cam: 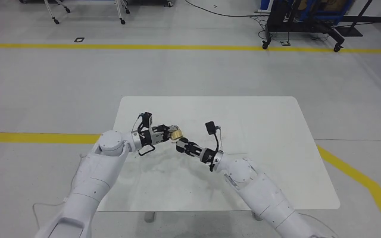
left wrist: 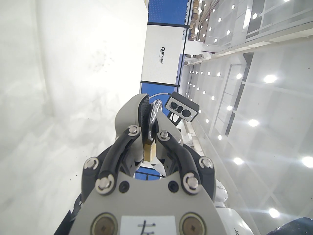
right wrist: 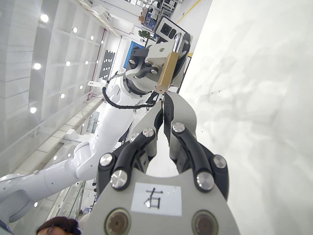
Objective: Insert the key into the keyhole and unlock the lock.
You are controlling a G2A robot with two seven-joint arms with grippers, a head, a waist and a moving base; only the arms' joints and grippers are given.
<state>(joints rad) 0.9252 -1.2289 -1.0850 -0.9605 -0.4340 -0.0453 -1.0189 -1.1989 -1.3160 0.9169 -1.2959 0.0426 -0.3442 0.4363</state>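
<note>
Pinching lock (right wrist: 167,72), left gripper (left wrist: 150,113) presents brass base just ahead of right gripper (right wrist: 167,103), tips pressed together; key hidden. Best: align squarely, push gently, then twist.

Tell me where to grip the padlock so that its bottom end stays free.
Grip the padlock at its shackle end, fingers flat on the two broad faces, as the left gripper does. Come from the side away from the right gripper: the brass body's bottom end points at it and should stay uncovered.
</note>
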